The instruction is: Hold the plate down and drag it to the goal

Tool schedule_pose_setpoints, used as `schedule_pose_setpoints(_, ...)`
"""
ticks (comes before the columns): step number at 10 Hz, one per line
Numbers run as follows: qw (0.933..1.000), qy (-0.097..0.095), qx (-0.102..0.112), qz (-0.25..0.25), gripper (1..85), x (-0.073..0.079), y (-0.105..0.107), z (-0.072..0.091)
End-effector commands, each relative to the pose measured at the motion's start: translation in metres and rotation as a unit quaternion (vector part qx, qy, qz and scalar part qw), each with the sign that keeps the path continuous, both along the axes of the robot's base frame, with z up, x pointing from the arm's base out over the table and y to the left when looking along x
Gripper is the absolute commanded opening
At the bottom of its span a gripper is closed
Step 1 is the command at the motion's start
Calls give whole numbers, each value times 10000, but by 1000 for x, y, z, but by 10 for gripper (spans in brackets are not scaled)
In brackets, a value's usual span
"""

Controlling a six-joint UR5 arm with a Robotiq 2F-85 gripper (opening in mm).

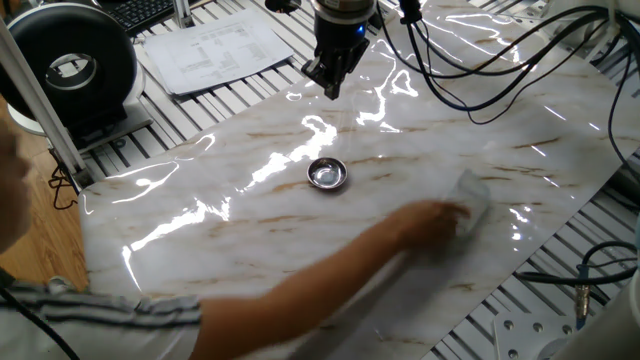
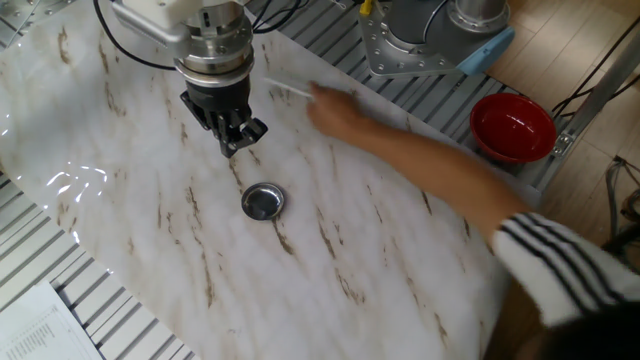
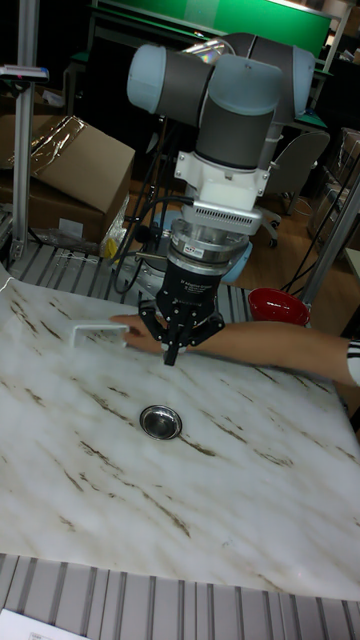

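One person's hand (image 2: 335, 112) at the goal (image 3: 92, 331), beside the fingers (image 3: 176, 352).

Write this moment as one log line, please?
robot hand: fingers together, raised, off the plate | plate: alone on marble | person's hand: on clear goal frame | drag: not begun

It was a robotics lab or workshop. A marble-patterned sheet (image 1: 300, 230) lay over a slotted aluminium bench (image 1: 560, 290), with black cables (image 1: 480, 70) trailing across the far corner from the person's hand (image 1: 440, 222). Printed papers (image 1: 215, 50) and a keyboard (image 1: 140, 12) sat well beyond the hand, cardboard boxes (image 3: 70, 165) stood behind the arm, and the floor (image 2: 570, 30) was wood.
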State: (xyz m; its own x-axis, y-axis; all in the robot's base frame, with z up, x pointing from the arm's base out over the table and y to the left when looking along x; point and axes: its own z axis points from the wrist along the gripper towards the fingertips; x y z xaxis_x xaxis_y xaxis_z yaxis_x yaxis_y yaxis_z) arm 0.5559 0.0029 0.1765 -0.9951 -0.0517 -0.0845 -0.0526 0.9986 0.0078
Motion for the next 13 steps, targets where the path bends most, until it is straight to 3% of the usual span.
schedule_pose_setpoints(1, 9999, -36, 97, 4, 20, 1, 4, 1)
schedule_pose_setpoints(2, 9997, -114, 190, 70, 20, 5, 9, 1)
schedule_pose_setpoints(5, 9995, -64, 242, 171, 20, 2, 12, 1)
schedule_pose_setpoints(8, 9987, -216, 382, 269, 20, 10, 20, 3)
schedule_pose_setpoints(11, 9983, -341, 330, 349, 17, 16, 18, 3)
schedule_pose_setpoints(13, 9988, -102, 235, 406, 17, 4, 13, 1)
